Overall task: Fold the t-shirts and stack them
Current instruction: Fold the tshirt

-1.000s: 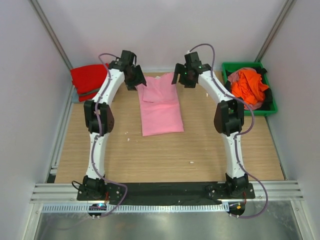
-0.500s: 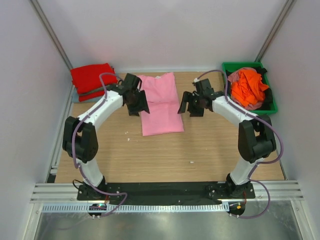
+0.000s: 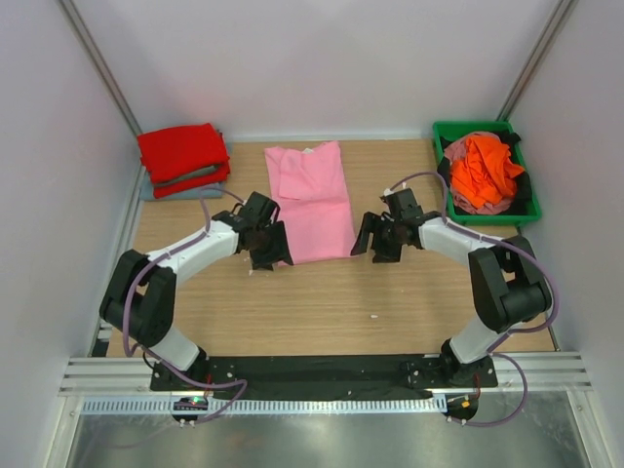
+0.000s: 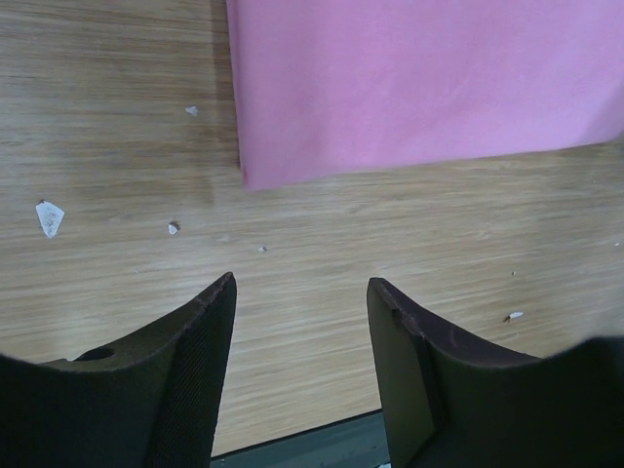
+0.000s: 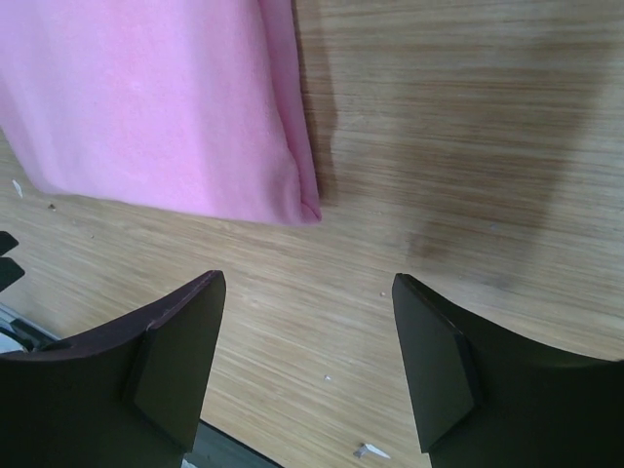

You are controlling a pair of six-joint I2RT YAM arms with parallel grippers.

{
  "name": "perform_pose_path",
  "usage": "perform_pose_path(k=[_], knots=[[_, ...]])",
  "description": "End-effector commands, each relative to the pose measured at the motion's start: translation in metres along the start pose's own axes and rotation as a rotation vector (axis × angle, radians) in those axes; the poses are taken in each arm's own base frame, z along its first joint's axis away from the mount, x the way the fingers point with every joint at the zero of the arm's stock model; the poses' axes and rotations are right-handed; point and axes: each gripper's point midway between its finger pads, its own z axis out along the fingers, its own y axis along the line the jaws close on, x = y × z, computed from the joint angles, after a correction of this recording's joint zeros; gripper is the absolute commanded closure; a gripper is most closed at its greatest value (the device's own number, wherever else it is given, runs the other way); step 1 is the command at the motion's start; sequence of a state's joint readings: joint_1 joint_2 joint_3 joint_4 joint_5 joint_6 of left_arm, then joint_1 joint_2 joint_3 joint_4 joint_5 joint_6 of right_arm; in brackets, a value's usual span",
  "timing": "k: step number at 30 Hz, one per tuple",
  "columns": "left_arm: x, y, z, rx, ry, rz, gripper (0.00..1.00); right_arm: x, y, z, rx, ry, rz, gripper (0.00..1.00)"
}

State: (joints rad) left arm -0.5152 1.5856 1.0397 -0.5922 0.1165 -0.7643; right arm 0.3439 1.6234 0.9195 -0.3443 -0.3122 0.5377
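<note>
Left wrist: pink t-shirt [image 4: 419,88] just beyond left gripper [image 4: 302,283] (apart).

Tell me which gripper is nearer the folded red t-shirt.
Left. The left gripper sits by the near-left corner of the pink t-shirt, on the side towards the red t-shirt. The right gripper sits by the near-right corner, further from it.

Lit brightly and evenly from overhead, without glare. Throws only faint, soft shadows under the left arm [image 3: 195,252] and right arm [image 3: 453,239] onto the table [image 3: 322,302]. Renders wood grain sharp in both wrist views; shows a broad grey shadow beside the pink t-shirt [image 5: 146,97].
</note>
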Motion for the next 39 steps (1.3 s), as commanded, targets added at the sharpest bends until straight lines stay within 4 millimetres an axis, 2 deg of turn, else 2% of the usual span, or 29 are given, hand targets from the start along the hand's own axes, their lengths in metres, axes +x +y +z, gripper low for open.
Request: perform_pose_path(k=[1,15,21,24,32,35,36,39], knots=[[-0.018,-0.012,-0.006,0.063,-0.109,-0.007,0.42,-0.015,0.013,0.005,-0.067,-0.051,-0.003,0.26],[-0.017,0.007,0.027,0.009,-0.138,-0.016,0.39,-0.011,0.003,0.03,-0.051,-0.014,0.019,0.42],[-0.017,0.014,0.041,-0.021,-0.14,-0.017,0.45,-0.008,-0.001,0.037,-0.046,0.001,0.02,0.52],[-0.02,0.021,0.046,-0.045,-0.168,-0.019,0.5,-0.007,-0.001,0.038,-0.047,0.005,0.018,0.56],[-0.022,0.022,0.057,-0.035,-0.184,-0.013,0.72,-0.002,-0.005,0.046,-0.047,0.026,0.023,0.71],[-0.019,0.021,0.059,-0.025,-0.176,-0.011,0.88,0.0,-0.006,0.047,-0.052,0.032,0.025,0.8],[-0.02,0.02,0.059,-0.02,-0.18,-0.01,0.99,0.0,-0.006,0.047,-0.054,0.032,0.025,0.85],[-0.019,0.019,0.057,-0.018,-0.186,-0.009,1.0,0.003,-0.005,0.046,-0.064,0.033,0.026,0.92]])
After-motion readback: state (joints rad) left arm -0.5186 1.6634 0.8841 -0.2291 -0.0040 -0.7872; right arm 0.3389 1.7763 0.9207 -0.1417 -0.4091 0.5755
